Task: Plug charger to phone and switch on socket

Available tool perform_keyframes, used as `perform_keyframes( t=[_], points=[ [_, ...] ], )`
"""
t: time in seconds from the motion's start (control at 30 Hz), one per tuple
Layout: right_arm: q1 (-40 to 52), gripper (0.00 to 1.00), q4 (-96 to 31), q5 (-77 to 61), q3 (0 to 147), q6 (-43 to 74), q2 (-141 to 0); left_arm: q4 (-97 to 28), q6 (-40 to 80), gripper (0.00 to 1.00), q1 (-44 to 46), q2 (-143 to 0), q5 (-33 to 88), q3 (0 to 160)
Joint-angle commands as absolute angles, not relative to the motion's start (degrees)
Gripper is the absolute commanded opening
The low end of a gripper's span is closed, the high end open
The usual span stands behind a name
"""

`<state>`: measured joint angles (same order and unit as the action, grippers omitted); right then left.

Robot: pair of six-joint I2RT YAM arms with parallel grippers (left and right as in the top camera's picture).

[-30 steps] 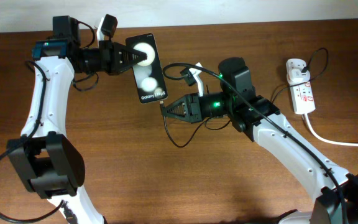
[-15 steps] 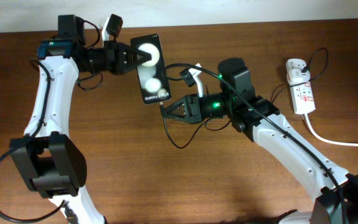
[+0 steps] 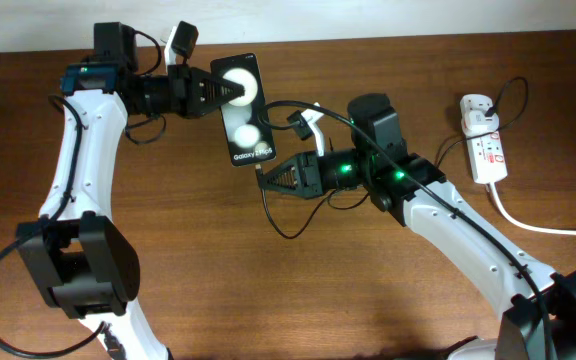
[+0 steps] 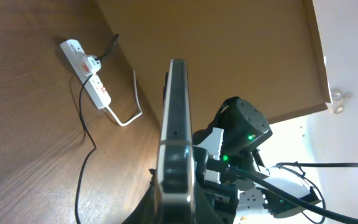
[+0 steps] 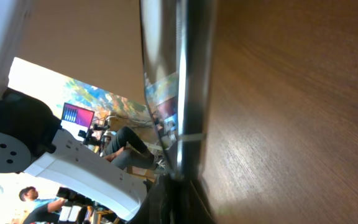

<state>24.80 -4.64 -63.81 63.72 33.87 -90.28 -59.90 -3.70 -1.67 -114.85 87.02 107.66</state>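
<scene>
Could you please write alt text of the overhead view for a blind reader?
The left gripper holds a small black smartphone with two white circles above a brown wooden table, while the right gripper holds the tip of a thin black charger cable at its lower end. A white power strip lies at right.

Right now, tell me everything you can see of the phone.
The phone is a slim black slab with two white circles and white Galaxy lettering on its glossy face. The wrist views show a thin, metallic-looking edge frame. It appears lifted off the table, face toward the overhead camera, long axis slightly tilted. The left tool clamps its upper end. The right tool holds the charger with its tip at the phone's lower edge. Whether the plug is seated is not visible.
</scene>
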Motion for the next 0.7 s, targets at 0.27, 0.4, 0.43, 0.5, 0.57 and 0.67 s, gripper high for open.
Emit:
perform_keyframes(
  t=[0.27,0.4,0.43,0.5,0.57,0.67],
  points=[
    [25.15,0.04,-3.99,-65.47,63.53,33.52,-90.5,-59.57,-3.92,0.0,-1.52,-113.45,90.17,107.61],
    [25.15,0.04,-3.99,-65.34,63.53,33.52,-90.5,-59.57,-3.97,0.0,-1.48,-113.45,90.06,107.61],
    [25.15,0.04,-3.99,-65.34,63.53,33.52,-90.5,-59.57,-3.95,0.0,-1.48,-113.45,90.08,107.61],
    [25.15,0.04,-3.99,-65.34,63.53,33.52,-90.5,-59.57,-3.95,0.0,-1.48,-113.45,90.08,107.61],
    [25.15,0.04,-3.99,-65.34,63.53,33.52,-90.5,-59.57,-3.95,0.0,-1.21,-113.45,90.04,107.61],
    [25.15,0.04,-3.99,-65.34,63.53,33.52,-90.5,-59.57,-3.97,0.0,-0.73,-113.43,89.56,107.61]
  ],
)
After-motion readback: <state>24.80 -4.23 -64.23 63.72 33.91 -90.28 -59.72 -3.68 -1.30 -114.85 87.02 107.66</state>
